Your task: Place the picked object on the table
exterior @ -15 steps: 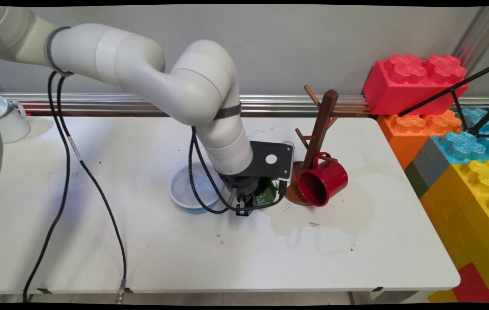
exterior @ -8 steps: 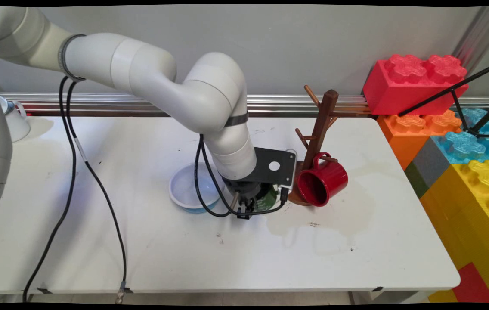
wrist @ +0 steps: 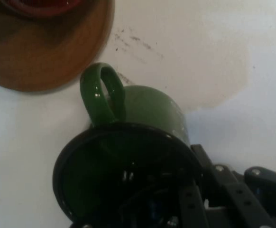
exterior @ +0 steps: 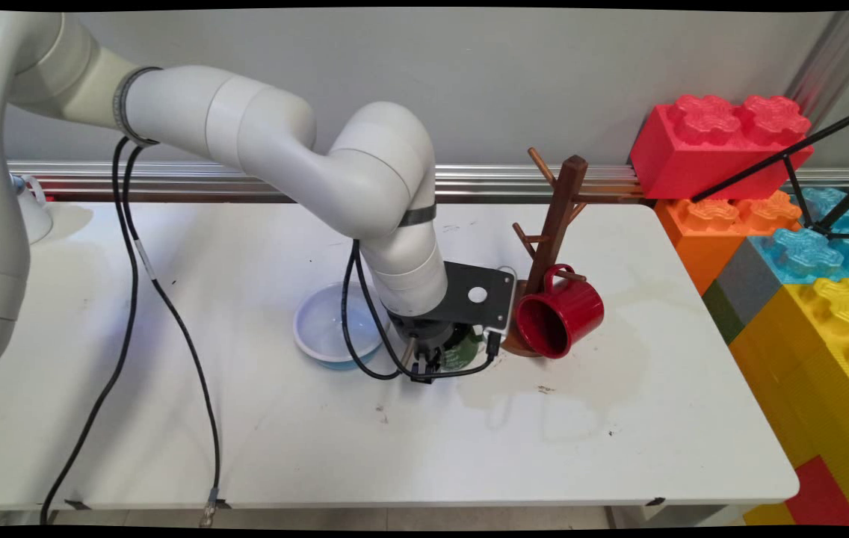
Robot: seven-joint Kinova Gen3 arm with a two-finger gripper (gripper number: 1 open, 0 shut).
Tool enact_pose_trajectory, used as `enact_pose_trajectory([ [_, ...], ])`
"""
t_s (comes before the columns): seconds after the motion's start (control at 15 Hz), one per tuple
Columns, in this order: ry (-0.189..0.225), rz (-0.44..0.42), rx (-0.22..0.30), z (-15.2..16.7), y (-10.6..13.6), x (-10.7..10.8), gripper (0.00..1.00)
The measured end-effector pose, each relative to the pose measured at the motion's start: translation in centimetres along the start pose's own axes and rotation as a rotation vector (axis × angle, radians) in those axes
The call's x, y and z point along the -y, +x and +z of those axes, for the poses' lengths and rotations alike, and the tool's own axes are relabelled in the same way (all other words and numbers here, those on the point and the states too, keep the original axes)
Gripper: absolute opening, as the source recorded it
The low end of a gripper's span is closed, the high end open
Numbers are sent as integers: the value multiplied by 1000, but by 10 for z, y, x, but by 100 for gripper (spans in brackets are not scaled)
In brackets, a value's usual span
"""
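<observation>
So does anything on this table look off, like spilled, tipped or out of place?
Yes. A faint yellowish stain spreads over the table in front of the mug tree, like a dried spill. The red mug hangs tilted from a low peg, its mouth facing forward. The green mug lies under the gripper beside the tree's base.

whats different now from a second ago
The arm's wrist has shifted slightly lower, carrying the gripper at the green mug a little toward the table. The pale bowl, the red mug on the tree and the toy bricks have stayed put.
</observation>
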Motion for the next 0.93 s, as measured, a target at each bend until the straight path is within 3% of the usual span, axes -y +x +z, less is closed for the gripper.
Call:
enact_pose_trajectory([
  [0.27,-3,3,4,4,1,1,0],
  [0.33,-3,3,4,5,1,2,100],
  [0.93,-10,-15,-4,10,2,4,100],
])
